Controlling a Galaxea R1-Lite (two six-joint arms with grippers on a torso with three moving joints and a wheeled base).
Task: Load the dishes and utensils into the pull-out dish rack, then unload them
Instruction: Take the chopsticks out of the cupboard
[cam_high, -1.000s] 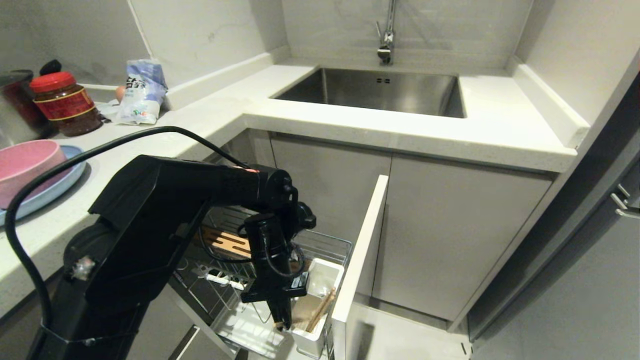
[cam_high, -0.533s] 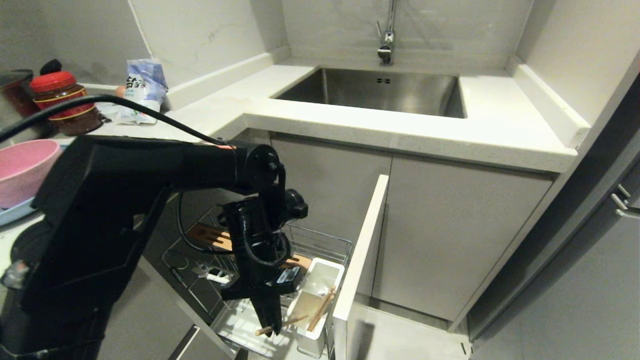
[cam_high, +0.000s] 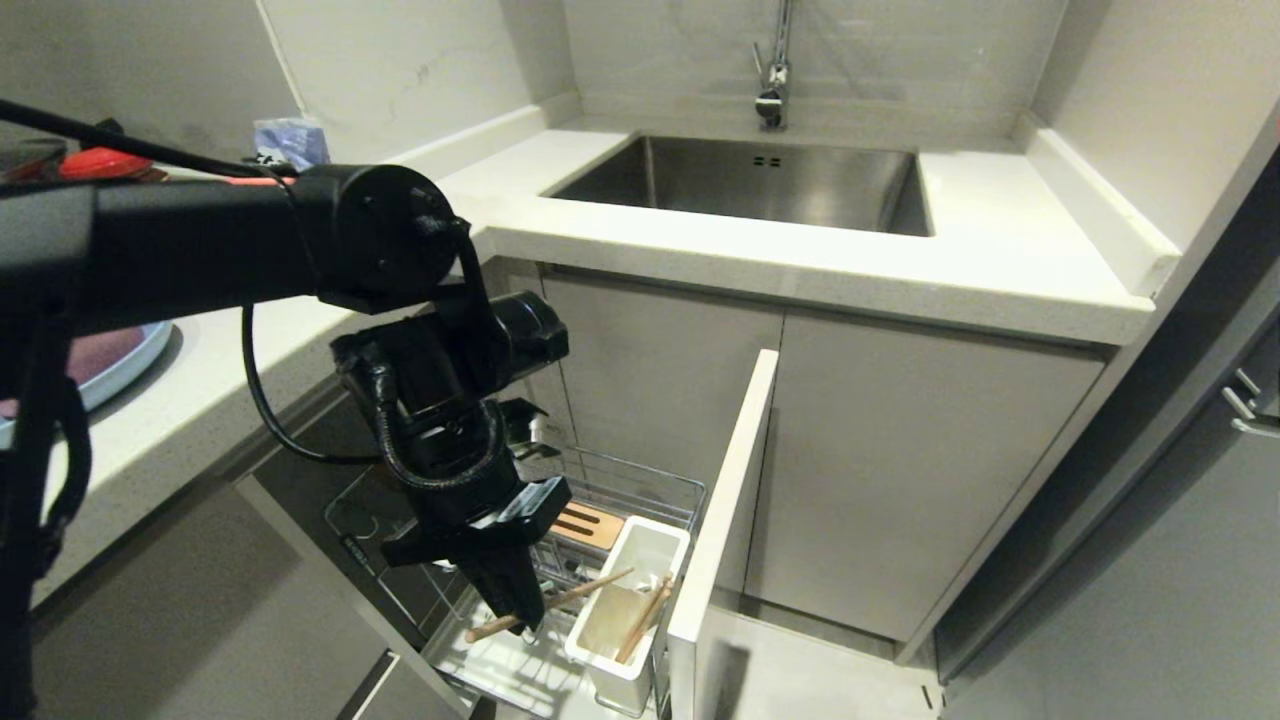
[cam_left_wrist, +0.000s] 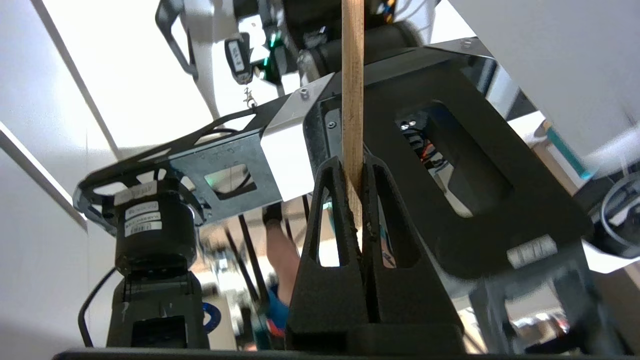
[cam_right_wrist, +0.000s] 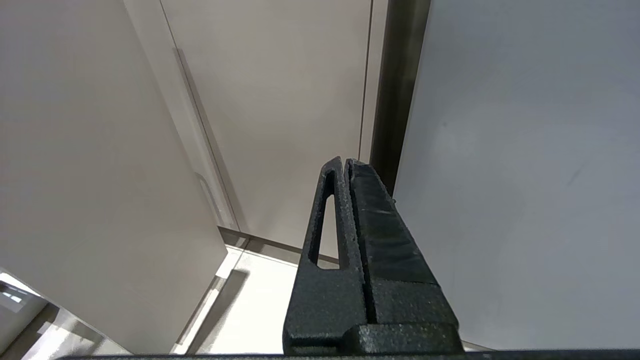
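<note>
Item: one plain light wooden chopstick, pinched crosswise near its middle by the left gripper, jaws closed tight on it. It hangs nearly level above the chrome wire pull-out dish rack, one end over the white plastic utensil cup, likely just drawn out for unloading. A second chopstick leans inside the cup. Pink bowl and light-blue plate sit on the white countertop. Right gripper: closed, empty, parked beside cabinet doors.
</note>
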